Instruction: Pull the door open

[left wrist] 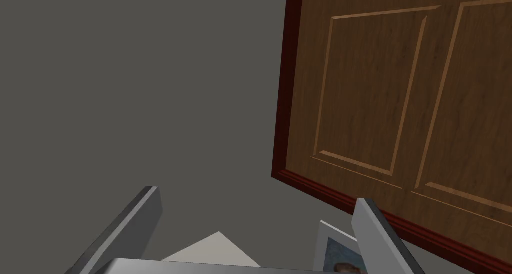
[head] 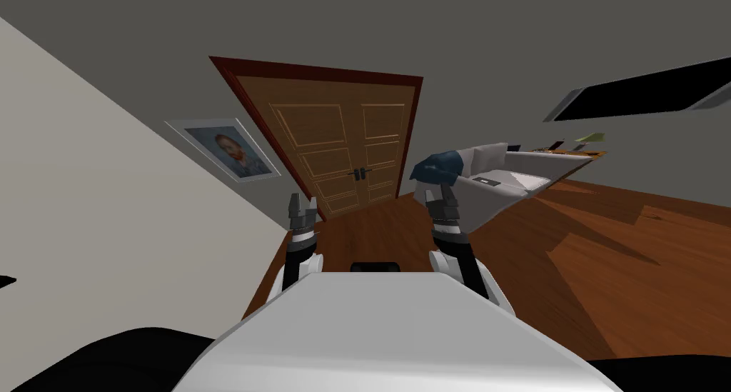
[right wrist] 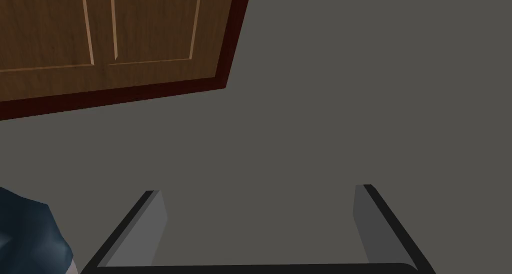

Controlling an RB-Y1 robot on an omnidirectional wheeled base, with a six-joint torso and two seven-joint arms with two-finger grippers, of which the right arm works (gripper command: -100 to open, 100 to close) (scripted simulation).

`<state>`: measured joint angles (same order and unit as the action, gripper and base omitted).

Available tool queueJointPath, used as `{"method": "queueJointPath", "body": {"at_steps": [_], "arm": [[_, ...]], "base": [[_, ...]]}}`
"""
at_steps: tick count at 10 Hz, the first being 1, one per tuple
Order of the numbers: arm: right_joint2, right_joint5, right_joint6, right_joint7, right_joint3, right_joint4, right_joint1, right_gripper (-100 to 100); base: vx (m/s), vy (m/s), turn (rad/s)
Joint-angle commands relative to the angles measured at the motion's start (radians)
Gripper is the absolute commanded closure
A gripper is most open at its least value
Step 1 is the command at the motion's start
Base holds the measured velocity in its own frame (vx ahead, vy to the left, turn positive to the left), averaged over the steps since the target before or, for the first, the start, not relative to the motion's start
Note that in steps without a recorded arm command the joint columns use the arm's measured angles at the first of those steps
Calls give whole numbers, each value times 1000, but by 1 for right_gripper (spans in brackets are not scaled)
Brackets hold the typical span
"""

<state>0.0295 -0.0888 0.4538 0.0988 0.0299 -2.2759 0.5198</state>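
A brown panelled double door point(head: 343, 148) in a dark red frame stands shut in the grey wall ahead, with two small dark handles point(head: 361, 173) where the leaves meet. My left gripper point(head: 303, 208) is held up in front of me, open and holding nothing, well short of the door. My right gripper point(head: 440, 195) is also raised, open and holding nothing. In the left wrist view the door's panels point(left wrist: 400, 101) lie beyond the open fingers point(left wrist: 380, 236). The right wrist view has the door's corner point(right wrist: 115, 41) far past its fingers point(right wrist: 150, 226).
A framed portrait point(head: 232, 152) hangs on the wall left of the door. A white sofa point(head: 510, 177) with a dark blue cloth point(head: 437, 166) on its arm stands right of the door, well beyond my right gripper. Wooden floor point(head: 571, 266) spreads to the right.
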Motion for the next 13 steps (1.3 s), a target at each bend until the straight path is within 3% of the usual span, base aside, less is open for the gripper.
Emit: {"method": "queueJointPath", "body": {"at_steps": [1, 13], "arm": [[6, -5, -3, 7, 6, 32, -19, -100], [42, -50, -27, 63, 57, 298, -171, -100]], "base": [[72, 11, 76], [122, 4, 83]]}}
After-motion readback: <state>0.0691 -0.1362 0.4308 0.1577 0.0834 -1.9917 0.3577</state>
